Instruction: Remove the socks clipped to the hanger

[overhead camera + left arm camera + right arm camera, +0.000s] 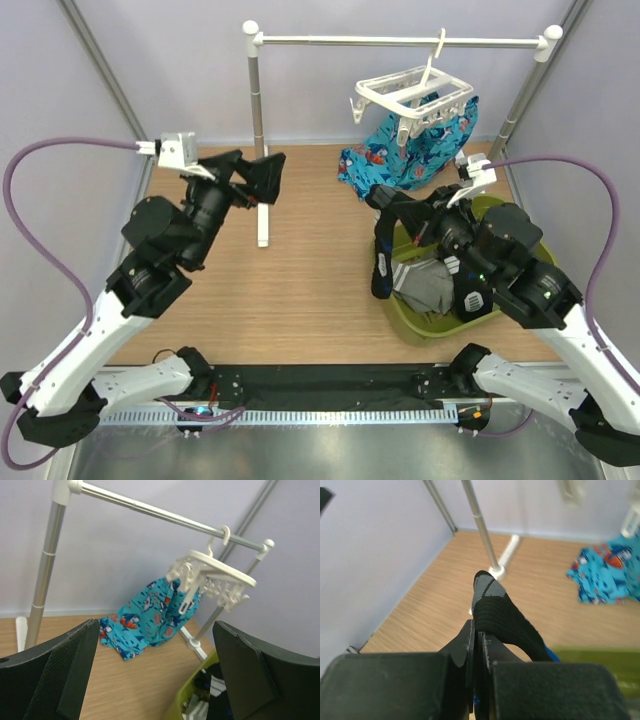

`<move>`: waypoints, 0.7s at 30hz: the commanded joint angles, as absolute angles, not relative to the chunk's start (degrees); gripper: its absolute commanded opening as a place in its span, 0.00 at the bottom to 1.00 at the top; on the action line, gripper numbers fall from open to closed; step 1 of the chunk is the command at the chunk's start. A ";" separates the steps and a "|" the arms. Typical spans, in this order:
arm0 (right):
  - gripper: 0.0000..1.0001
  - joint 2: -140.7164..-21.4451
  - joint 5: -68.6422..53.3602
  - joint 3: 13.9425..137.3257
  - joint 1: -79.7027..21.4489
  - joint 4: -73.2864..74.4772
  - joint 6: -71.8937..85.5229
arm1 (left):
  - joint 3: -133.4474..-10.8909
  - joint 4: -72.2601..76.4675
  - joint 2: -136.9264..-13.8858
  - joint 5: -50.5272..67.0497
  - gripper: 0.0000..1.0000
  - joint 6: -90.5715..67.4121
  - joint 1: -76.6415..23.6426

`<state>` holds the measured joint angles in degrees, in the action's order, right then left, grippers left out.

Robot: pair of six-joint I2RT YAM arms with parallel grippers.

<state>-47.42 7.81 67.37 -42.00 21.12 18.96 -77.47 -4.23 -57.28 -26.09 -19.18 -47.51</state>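
The black sock (380, 270) (388, 232), grey at its tip and with white marks along its length, is pinched in the right claw, whose jaws are clenched flat on the fabric. It hangs from them with its long axis running downward, beside the left rim of the green basket (432, 333). Grey socks (425, 285) with banded cuffs lie inside that basket, just to the right of the dangling one. The claw points toward the middle of the desk (300, 290), so the basket's opening lies to its right and slightly behind its tips. As a judgement, dropping the sock in calls for a short shift to the right before the jaws let go, or it may slide down outside the rim. The hanger (415, 95) hangs by its hook on the rail (400, 42) at the far right, above and beyond the basket. Only the blue patterned cloth (400, 150) can be seen clipped to it, and no sock shows on its pegs in either view of it. The left claw (250, 172) is released, jaws spread wide and holding nothing, well apart on the far left, facing the hanger. The right arm is much the nearer of the 2 to both sock and basket.
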 commanded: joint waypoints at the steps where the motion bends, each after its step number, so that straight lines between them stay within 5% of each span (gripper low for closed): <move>1: 0.01 -48.24 15.98 72.94 -42.28 41.11 22.85 | -70.52 -9.40 -52.31 -17.51 1.00 -23.11 -47.64; 12: 0.01 -55.89 50.25 84.72 -41.40 63.97 28.03 | -59.94 -17.75 -40.08 -15.83 1.00 -23.38 -47.64; 21: 0.01 -56.34 48.96 77.98 -32.89 59.95 23.56 | -55.38 -17.23 -37.35 -15.12 1.00 -20.92 -47.64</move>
<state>-56.51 47.27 80.64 -36.49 62.43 25.80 -56.55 -17.93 -37.45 -16.21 -22.90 -47.51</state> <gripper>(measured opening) 0.059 0.996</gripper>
